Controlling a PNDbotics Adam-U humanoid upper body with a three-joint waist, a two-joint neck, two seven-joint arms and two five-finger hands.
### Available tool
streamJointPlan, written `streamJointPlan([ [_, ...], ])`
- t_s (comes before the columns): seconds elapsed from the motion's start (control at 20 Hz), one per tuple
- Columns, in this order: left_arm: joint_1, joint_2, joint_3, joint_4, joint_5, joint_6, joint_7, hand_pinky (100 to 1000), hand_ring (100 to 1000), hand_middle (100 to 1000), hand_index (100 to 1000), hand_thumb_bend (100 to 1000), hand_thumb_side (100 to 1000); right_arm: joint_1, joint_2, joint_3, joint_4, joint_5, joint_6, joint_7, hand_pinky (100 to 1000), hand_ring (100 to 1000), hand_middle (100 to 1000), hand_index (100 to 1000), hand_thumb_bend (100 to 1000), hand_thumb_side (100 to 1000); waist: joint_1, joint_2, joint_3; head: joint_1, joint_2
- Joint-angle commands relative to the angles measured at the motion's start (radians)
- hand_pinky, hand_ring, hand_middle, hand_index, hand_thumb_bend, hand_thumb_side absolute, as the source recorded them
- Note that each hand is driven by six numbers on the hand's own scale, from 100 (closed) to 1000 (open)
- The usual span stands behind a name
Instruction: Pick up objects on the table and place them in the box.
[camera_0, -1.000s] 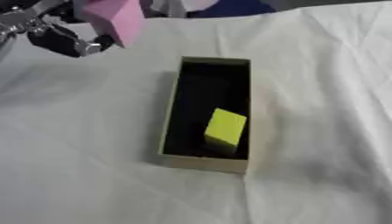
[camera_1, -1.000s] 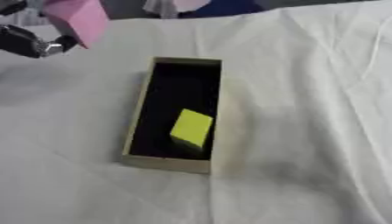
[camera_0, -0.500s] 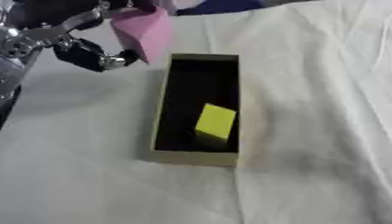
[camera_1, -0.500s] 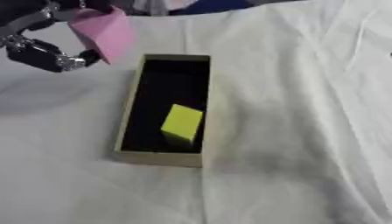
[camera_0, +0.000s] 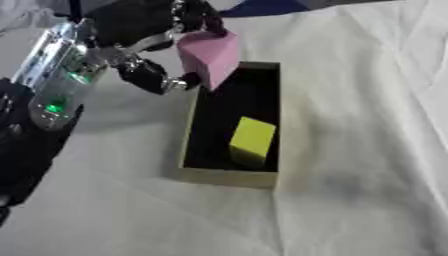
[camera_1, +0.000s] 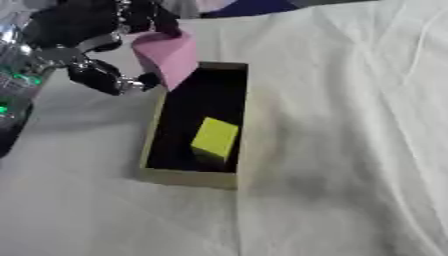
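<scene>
- Left hand (camera_0: 153, 47): fingers curled round a pink block (camera_0: 210, 56), holding it tilted above the box's far left corner (upper fingers blur into the dark wrist, so exact contact is hard to read).
- Left forearm: cut off at the frame's left edge.
- Box (camera_0: 226, 176): tan walls, black interior, standing on the white cloth (camera_0: 359, 150).
- Yellow block (camera_0: 252, 140): inside the box, toward the near end, tilted.
- Right hand: no view shows it.

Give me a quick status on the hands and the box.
Left hand shut on pink block, above the box's far left corner. Yellow block already inside. Right hand not in view. Nothing blocking the opening.
</scene>
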Motion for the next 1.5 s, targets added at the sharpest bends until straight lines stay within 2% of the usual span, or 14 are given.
streamJointPlan([
  [0.05,-0.013,-0.052,-0.001,0.039,-0.052,-0.012,0.000,614,718,677,783,183,100,-0.001,-0.018,-0.010,-0.011,0.001,0.004,-0.002,811,805,561,812,100,765,-0.005,-0.018,0.003,-0.002,0.007],
  [0.3,-0.019,-0.111,-0.021,0.103,-0.136,-0.038,0.031,588,693,677,782,192,100,-0.001,-0.015,-0.007,-0.011,0.004,0.006,-0.001,811,806,561,812,100,766,-0.005,-0.017,0.000,0.003,0.005],
  [0.7,-0.042,-0.149,-0.026,0.188,-0.231,-0.063,0.072,604,703,706,801,248,100,-0.002,-0.014,-0.003,-0.011,0.002,0.011,0.004,811,807,560,812,100,768,0.001,-0.018,-0.004,-0.011,0.005],
  [0.9,-0.048,-0.154,-0.015,0.210,-0.276,-0.056,0.090,637,727,765,849,355,100,-0.002,-0.014,-0.002,-0.011,0.002,0.011,0.006,811,807,560,812,100,769,0.002,-0.018,-0.006,-0.014,0.001],
  [1.0,-0.047,-0.154,-0.015,0.216,-0.300,-0.054,0.098,753,820,855,916,444,100,-0.002,-0.014,-0.002,-0.011,0.002,0.012,0.007,811,808,560,812,100,768,0.004,-0.018,-0.005,-0.018,0.000],
  [1.05,-0.046,-0.154,-0.016,0.216,-0.311,-0.057,0.100,789,844,872,930,480,100,-0.002,-0.015,-0.001,-0.011,0.002,0.012,0.007,811,808,560,812,100,770,0.004,-0.018,-0.005,-0.021,0.000],
  [1.1,-0.046,-0.154,-0.017,0.214,-0.321,-0.061,0.101,845,879,892,945,547,145,-0.002,-0.015,-0.001,-0.011,0.002,0.012,0.008,811,808,560,812,100,770,0.005,-0.018,-0.004,-0.023,0.000],
  [1.15,-0.045,-0.154,-0.018,0.212,-0.329,-0.066,0.101,845,879,892,945,547,145,-0.002,-0.015,-0.001,-0.011,0.002,0.013,0.008,811,808,560,812,100,770,0.005,-0.018,-0.004,-0.024,0.000],
  [1.2,-0.045,-0.153,-0.019,0.209,-0.336,-0.073,0.097,881,912,910,961,634,221,-0.002,-0.015,-0.001,-0.011,0.002,0.012,0.008,811,808,561,812,100,768,0.004,-0.019,-0.004,-0.025,0.002],
  [1.5,-0.042,-0.149,-0.010,0.188,-0.339,-0.080,0.086,891,952,940,991,695,305,0.001,-0.017,-0.001,-0.011,0.001,0.008,0.006,811,808,562,812,100,766,0.000,-0.021,0.002,-0.027,0.012],
])
